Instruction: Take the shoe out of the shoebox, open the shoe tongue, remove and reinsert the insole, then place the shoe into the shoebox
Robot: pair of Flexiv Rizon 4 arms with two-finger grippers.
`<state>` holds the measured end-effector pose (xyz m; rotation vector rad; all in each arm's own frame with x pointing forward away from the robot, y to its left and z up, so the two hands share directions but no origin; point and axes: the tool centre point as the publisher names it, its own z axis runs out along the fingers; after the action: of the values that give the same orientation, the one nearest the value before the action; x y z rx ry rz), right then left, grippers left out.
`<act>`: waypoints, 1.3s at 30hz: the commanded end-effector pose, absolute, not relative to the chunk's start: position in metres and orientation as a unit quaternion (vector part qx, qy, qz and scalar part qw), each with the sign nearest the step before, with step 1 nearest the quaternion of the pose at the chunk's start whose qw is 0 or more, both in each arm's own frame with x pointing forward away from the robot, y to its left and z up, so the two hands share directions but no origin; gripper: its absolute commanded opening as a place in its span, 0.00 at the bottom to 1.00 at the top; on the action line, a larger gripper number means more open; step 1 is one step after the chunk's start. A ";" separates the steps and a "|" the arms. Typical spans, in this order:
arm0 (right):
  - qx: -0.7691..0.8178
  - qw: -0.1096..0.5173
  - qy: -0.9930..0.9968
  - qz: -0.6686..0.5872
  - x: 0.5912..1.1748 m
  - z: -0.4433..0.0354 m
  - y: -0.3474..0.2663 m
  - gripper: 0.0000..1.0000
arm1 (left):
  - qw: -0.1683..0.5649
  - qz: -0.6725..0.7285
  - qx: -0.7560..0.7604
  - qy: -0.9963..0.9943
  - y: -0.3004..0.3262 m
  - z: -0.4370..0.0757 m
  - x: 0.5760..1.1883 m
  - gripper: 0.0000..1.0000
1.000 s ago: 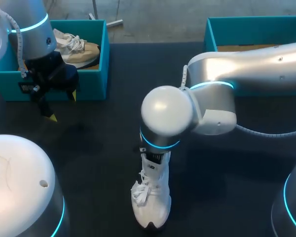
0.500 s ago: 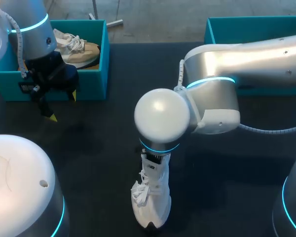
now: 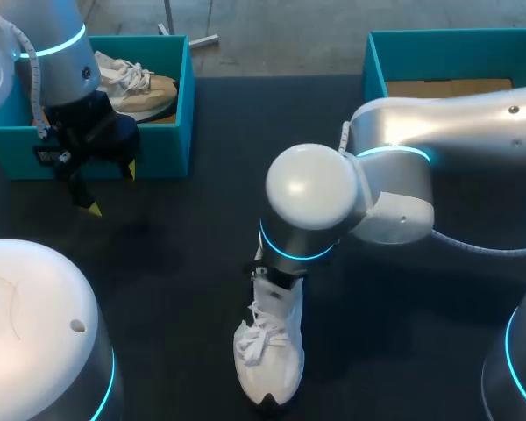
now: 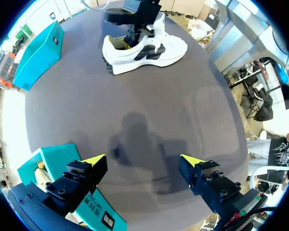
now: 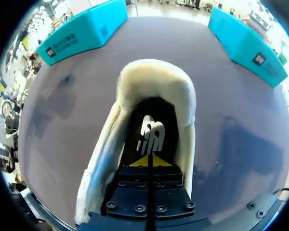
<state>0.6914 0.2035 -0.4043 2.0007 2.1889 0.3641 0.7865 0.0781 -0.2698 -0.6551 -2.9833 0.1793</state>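
Both yellow tips of the right gripper point(image 5: 151, 161) are pressed together inside the opening of the white sneaker point(image 3: 267, 360), over its insole point(image 5: 151, 137); whether they pinch it cannot be told. The white sneaker stands on the black table point(image 3: 184, 263). The left gripper point(image 4: 142, 160) hangs spread wide, well apart from it.

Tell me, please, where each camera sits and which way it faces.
Head view: above and behind, looking down on the table; left arm and right arm show.
Left wrist view: left wrist, facing across the table to the white shoe; open left claw shows.
Right wrist view: right wrist, looking into the shoe; right claw inside.
All share the shoe.
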 end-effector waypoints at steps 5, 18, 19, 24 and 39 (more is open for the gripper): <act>0.819 0.073 0.548 0.154 0.682 -0.390 0.209 0.00 | 0.040 0.058 -0.214 -0.974 0.079 -0.270 0.785 1.00; 0.816 0.072 0.556 0.142 0.691 -0.372 0.212 0.00 | 0.040 0.058 -0.214 -0.974 0.079 -0.270 0.785 1.00; 0.817 0.068 0.555 0.141 0.690 -0.373 0.212 0.00 | 0.040 0.058 -0.214 -0.974 0.079 -0.270 0.785 1.00; 0.823 0.072 0.551 0.115 0.687 -0.370 0.213 0.00 | 0.040 0.058 -0.214 -0.974 0.079 -0.270 0.785 1.00; 0.844 0.063 0.530 0.056 0.671 -0.358 0.219 0.00 | 0.040 0.058 -0.214 -0.974 0.079 -0.270 0.785 1.00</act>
<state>0.6766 0.2098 -0.3529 2.0950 2.1653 0.1507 0.7865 0.0781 -0.2698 -0.6551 -2.9832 0.1793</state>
